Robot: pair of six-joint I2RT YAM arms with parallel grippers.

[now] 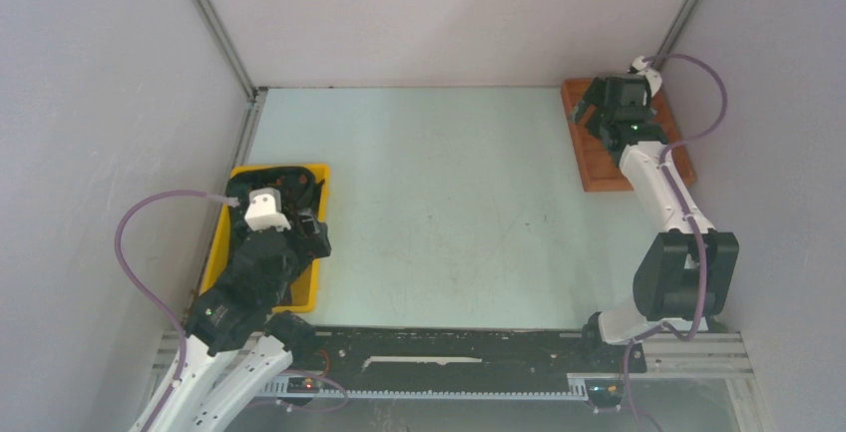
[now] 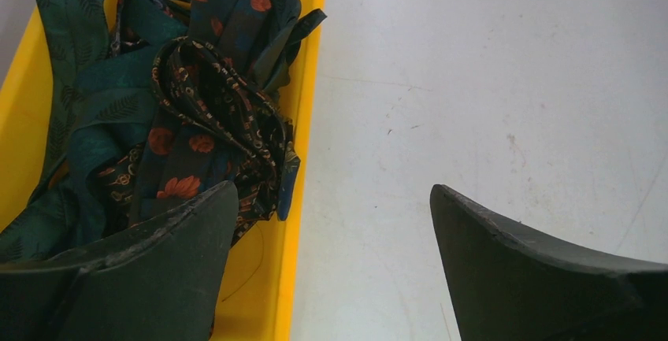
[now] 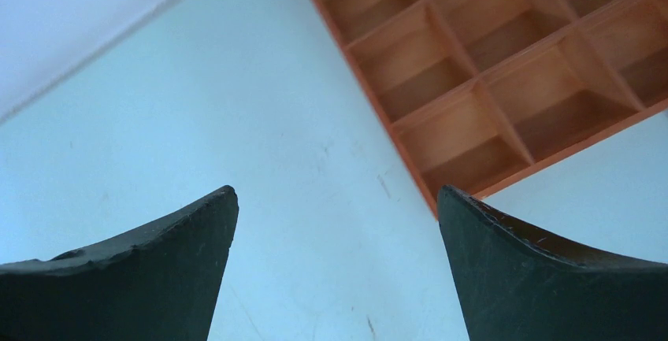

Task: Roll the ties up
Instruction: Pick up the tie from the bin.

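At the tabletop's [image 1: 439, 203] left edge, your left gripper [image 2: 331, 199] is hovering open over the yellow bin's [image 2: 303, 160] tangled ties [image 2: 197, 105]. Your right gripper [image 3: 339, 199] is hanging open, empty. You're likely picking first, so you're needing to dip and pinch one.

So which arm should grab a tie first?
Left. The left end effector hovers open at the yellow bin where the ties lie tangled. The right end effector, also open, is by the wooden tray across the table.
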